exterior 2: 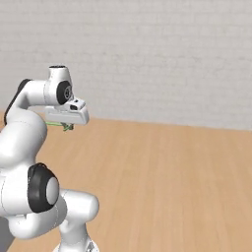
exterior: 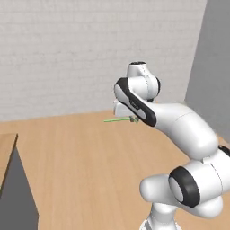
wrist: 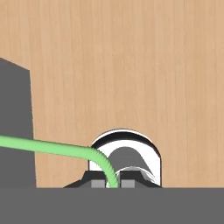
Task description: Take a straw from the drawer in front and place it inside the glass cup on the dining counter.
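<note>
My gripper (exterior: 133, 119) is shut on the straw (exterior: 117, 119), a thin light-green stick that pokes out sideways to the left, held high above a light-wood floor. From the right base view the gripper (exterior 2: 68, 127) sits under the white hand, with a short piece of straw (exterior 2: 55, 124) showing beside it. Looking along the hand, the straw (wrist: 52, 148) bends and runs down between the two dark fingertips (wrist: 98, 183) of the gripper (wrist: 113, 183). The drawer and the glass cup are out of view, but a corner of the dining counter shows.
A white brick wall (exterior: 67, 54) closes the back and a grey wall (exterior: 211, 67) stands at the right. The corner of the wood-topped grey dining counter sits at the lower left. A dark grey block (wrist: 15, 122) lies left below the hand. Wood floor (exterior 2: 172, 187) stretches ahead.
</note>
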Robot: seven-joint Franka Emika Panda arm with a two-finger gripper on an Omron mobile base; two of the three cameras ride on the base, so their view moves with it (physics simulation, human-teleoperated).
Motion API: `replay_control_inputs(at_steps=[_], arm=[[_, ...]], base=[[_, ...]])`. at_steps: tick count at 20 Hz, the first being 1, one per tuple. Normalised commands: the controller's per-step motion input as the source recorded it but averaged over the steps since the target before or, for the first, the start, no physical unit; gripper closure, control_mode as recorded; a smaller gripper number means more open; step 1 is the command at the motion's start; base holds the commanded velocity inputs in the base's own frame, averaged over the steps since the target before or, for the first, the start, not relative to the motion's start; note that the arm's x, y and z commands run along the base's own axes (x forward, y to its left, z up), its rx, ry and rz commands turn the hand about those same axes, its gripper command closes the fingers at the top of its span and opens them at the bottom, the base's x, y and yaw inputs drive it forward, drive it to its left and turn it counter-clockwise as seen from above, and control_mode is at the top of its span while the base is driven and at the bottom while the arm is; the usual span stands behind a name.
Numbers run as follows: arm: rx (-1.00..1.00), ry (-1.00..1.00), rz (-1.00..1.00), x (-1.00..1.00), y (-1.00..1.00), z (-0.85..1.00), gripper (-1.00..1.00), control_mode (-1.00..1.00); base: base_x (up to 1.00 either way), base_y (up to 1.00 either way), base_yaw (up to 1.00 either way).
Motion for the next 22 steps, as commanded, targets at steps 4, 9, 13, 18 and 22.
replay_control_inputs(at_steps=[4,9,13,18,22], arm=[[0.00,0.00,0.00,0.00,0.00,0.00,1.00,1.00],[0.00,0.00,0.00,0.00,0.00,0.00,1.00,1.00],[0.00,0.00,0.00,0.00,0.00,0.00,1.00,1.00],[0.00,0.00,0.00,0.00,0.00,0.00,1.00,1.00],[0.00,0.00,0.00,0.00,0.00,0.00,1.00,1.00]], base=[[1.00,-0.32,0.35],[1.00,-0.36,0.38],[1.00,-0.37,0.53],[1.00,-0.33,0.61],[1.00,-0.34,0.66]])
